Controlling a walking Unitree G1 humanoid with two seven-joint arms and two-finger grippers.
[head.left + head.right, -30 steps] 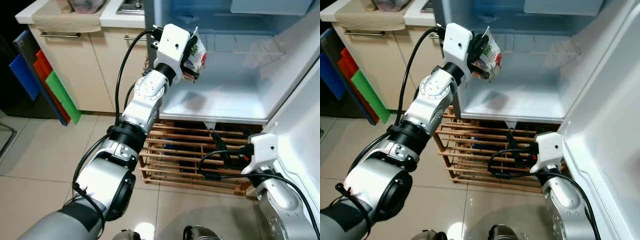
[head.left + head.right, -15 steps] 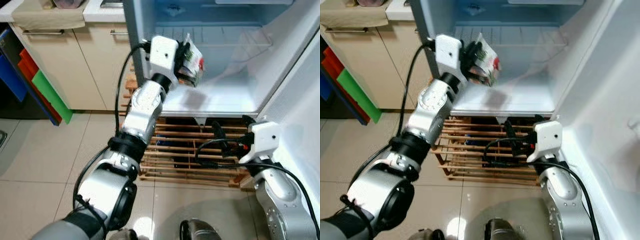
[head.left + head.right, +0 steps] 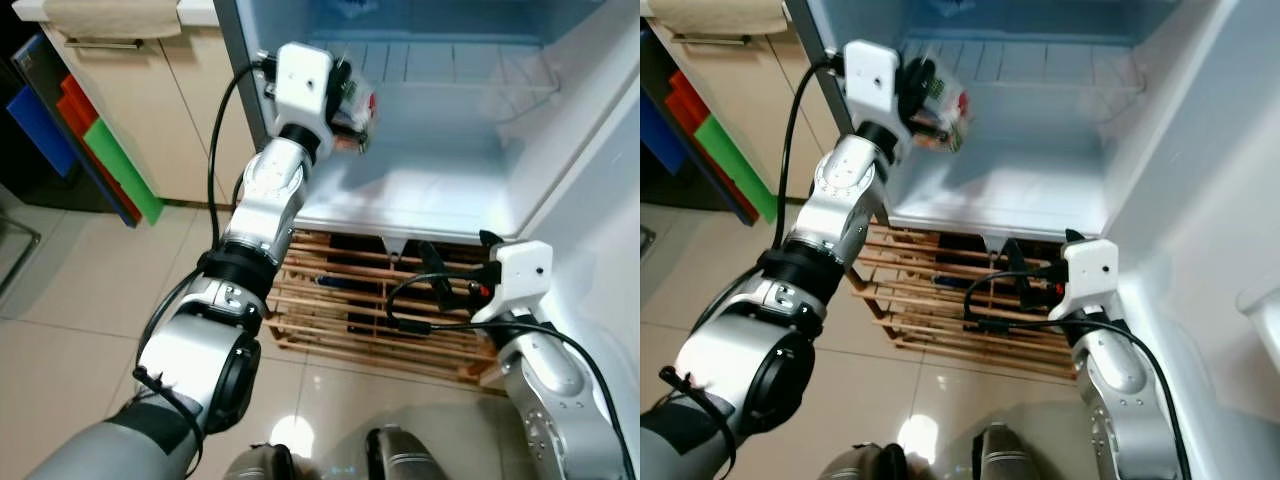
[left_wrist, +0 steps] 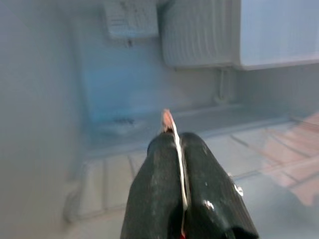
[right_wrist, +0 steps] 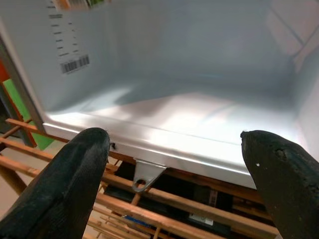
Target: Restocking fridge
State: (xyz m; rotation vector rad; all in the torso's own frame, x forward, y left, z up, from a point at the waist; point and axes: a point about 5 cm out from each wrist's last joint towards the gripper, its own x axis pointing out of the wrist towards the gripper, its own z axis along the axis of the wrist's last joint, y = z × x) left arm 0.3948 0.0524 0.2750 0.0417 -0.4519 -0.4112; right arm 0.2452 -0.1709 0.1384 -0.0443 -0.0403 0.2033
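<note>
- Step in hand, as I judge it — carrying an item into the open white fridge compartment (image 3: 450, 190). The left gripper (image 3: 345, 95), on its silver arm, reaches past the fridge's left wall and holds a small flat white packet with red and green print (image 3: 358, 100) above the pale fridge floor, near the left side.
- Left gripper state: fingers pressed together on the packet. The left wrist view shows the thin packet edge (image 4: 174, 144) sandwiched between the two black fingers (image 4: 154, 199).
- Right gripper (image 3: 440, 285): low, in front of the wooden slatted rack (image 3: 330, 305) under the fridge; fingers spread wide, holding nothing — the right wrist view shows them well apart with the fridge lip between.
- Next move, judged: lower the packet onto the fridge floor or a shelf, then open the fingers; it is thin and may flop over.
- View differences: the head views give the packet's printed face and the arm's place; the left wrist view gives a ribbed white bin and a label (image 4: 130, 19) inside the fridge; the right wrist view gives a barcode sticker (image 5: 75, 63) on the inner left wall and a metal bracket (image 5: 144, 174) beneath the lip.
</note>
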